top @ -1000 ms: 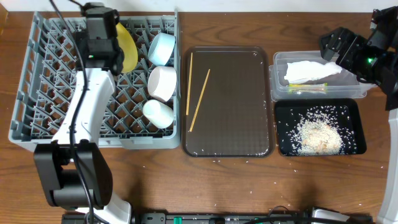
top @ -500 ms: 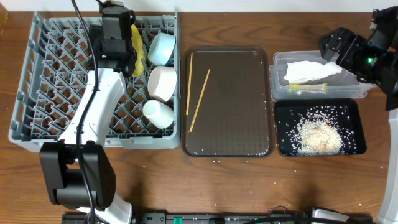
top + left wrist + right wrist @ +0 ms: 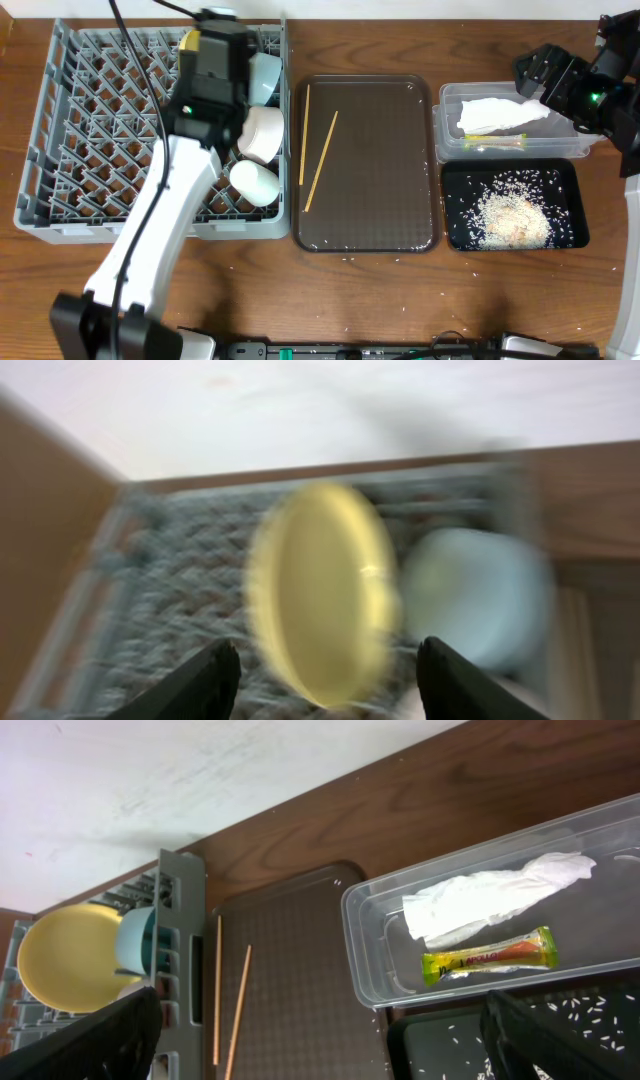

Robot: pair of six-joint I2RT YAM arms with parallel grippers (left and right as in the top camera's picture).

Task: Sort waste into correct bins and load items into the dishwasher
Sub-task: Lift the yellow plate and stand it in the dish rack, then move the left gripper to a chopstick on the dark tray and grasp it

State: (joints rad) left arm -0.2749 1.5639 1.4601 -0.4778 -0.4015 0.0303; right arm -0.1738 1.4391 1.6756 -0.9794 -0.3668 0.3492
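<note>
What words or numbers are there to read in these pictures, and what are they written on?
On the snack wrapper in the clear tub: some red letters, too small and blurred to read.
Nothing else in view shows any words, numbers or signs.

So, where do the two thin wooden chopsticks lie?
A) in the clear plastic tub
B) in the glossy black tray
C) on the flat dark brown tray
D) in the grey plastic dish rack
C: both thin wooden chopsticks lie loose on the flat dark brown tray, just beside the grey plastic dish rack, not in it.
</note>
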